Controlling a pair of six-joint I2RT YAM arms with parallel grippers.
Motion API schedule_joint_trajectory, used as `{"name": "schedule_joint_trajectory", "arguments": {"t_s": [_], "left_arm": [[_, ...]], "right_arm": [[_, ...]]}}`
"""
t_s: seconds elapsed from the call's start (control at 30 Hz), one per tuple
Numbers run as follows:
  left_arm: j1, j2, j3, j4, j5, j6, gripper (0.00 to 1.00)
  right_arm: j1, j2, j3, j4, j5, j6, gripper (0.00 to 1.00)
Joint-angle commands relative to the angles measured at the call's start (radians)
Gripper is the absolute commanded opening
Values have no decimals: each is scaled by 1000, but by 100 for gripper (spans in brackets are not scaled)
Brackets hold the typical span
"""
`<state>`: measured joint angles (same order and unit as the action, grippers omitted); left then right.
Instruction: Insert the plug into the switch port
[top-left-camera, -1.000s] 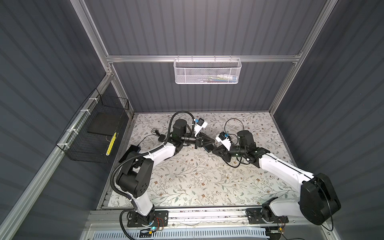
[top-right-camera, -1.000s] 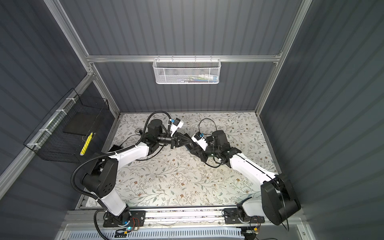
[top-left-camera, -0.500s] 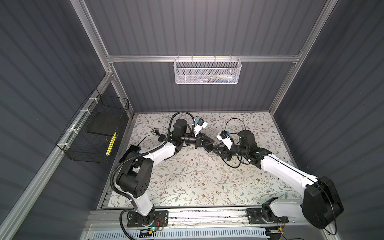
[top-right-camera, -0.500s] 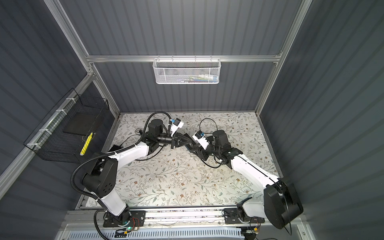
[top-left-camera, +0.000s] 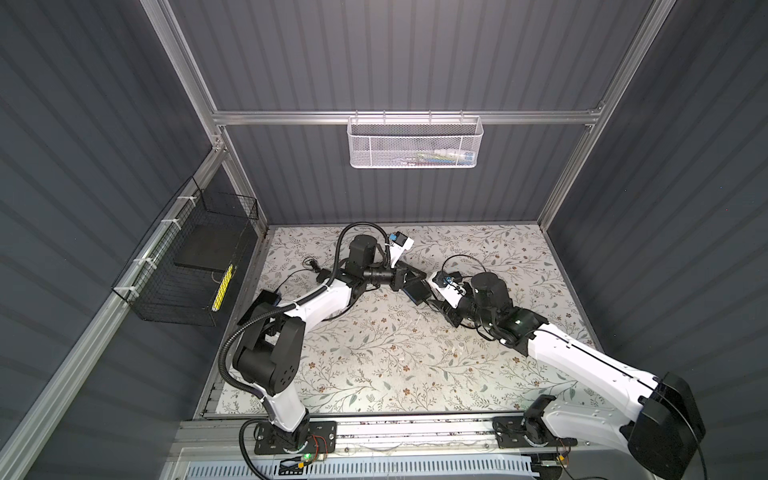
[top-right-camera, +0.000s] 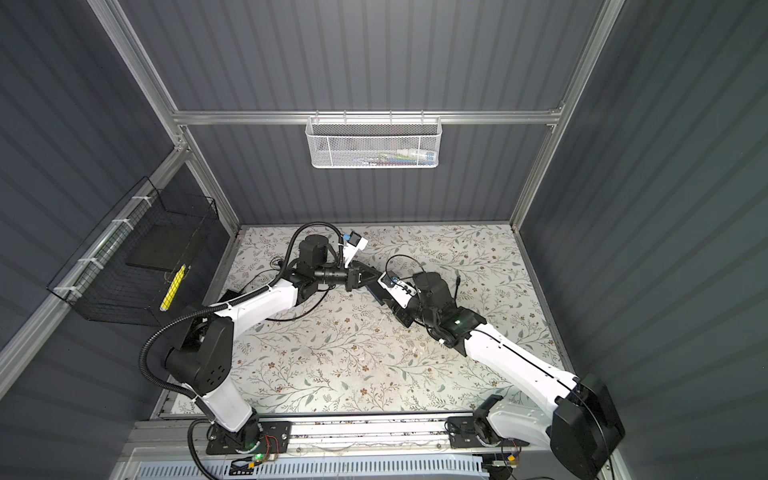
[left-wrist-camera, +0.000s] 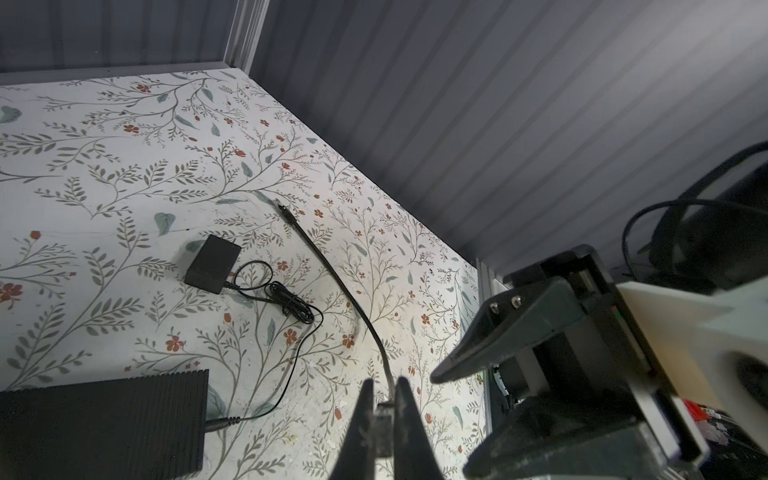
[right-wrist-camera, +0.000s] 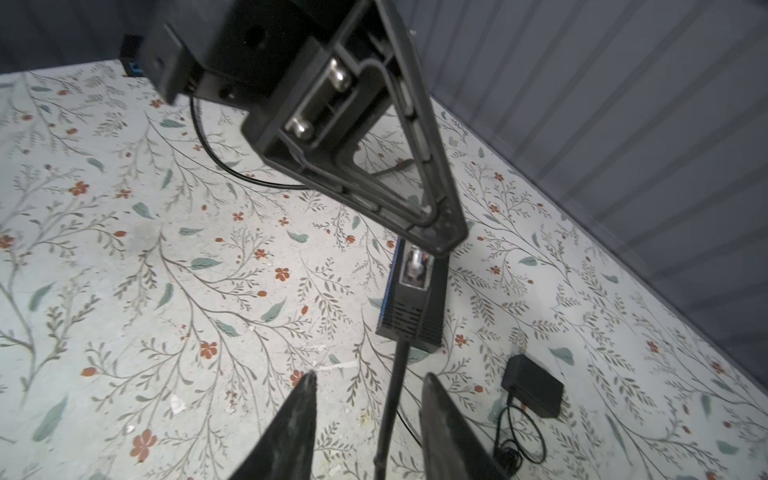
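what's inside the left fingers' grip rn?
The left gripper is shut on a small plug, pinched between its fingers. Its black cable runs off across the floral mat. The fingers cover most of the plug, so its contacts cannot be seen.

the table (top-left-camera: 374, 365) wears a matt printed floral sheet, scuffed and flecked with white near the switch (right-wrist-camera: 415, 307). the switch casing is matt black ribbed plastic with a smooth blue side. the right fingers (right-wrist-camera: 291, 428) are dull, worn black plastic. the frame rail (top-left-camera: 291, 118) is bare brushed metal.
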<state>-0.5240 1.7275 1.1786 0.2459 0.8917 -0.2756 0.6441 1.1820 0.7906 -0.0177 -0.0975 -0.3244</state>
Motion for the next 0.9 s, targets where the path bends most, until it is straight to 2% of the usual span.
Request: {"name": "schedule_joint_trajectory", "arguments": {"t_s": [0.0, 0.33, 0.6, 0.87], "left_arm": [[0, 3, 30, -27, -16, -22, 0], [-1, -27, 5, -31, -20, -23, 0], [-1, -25, -1, -20, -4, -28, 0], [-1, -30, 6, -34, 10, -22, 0]], "right_arm": [[3, 38, 12, 39, 84, -28, 41], [1, 141, 99, 59, 35, -2, 39], [2, 149, 104, 68, 18, 3, 31], [3, 165, 99, 97, 15, 10, 34]]}}
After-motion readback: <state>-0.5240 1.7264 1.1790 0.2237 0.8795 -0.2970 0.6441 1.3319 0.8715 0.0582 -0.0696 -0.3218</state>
